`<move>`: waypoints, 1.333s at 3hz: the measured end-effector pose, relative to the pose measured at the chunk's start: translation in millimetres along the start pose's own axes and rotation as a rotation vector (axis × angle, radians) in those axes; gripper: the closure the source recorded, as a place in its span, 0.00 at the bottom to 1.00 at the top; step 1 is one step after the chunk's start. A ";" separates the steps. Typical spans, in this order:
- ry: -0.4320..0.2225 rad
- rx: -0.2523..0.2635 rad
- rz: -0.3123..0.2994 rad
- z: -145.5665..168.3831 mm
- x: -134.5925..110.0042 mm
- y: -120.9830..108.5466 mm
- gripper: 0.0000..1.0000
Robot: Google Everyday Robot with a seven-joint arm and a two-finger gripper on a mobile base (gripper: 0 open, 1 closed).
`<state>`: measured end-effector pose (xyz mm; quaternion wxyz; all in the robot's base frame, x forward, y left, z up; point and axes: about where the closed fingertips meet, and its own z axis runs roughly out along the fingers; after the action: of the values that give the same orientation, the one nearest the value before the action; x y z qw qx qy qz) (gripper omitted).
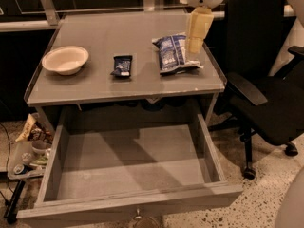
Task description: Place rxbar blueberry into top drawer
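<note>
The rxbar blueberry (122, 65), a small dark navy bar, lies flat on the grey tabletop between the bowl and the chip bag. The top drawer (52, 172) is pulled open below the table and holds nothing. My gripper (194, 45) hangs from the white arm at the table's back right. It is over the right side of the chip bag, well to the right of the bar.
A puffy blue-and-white chip bag (170, 53) lies right of the bar. A cream bowl (65, 59) sits at the table's left. A black office chair (266, 89) stands close on the right. Clutter (28, 151) lies on the floor at left.
</note>
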<state>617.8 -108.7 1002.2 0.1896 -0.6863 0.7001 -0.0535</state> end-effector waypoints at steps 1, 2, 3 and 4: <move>-0.034 0.005 -0.058 17.9 -28.6 -9.4 0.00; -0.093 -0.021 -0.171 52.9 -87.1 -26.5 0.00; -0.148 -0.072 -0.267 99.4 -147.8 -37.5 0.00; -0.148 -0.072 -0.267 99.4 -147.8 -37.6 0.00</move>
<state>684.7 52.8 951.5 0.2072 -0.7815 0.5884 -0.0026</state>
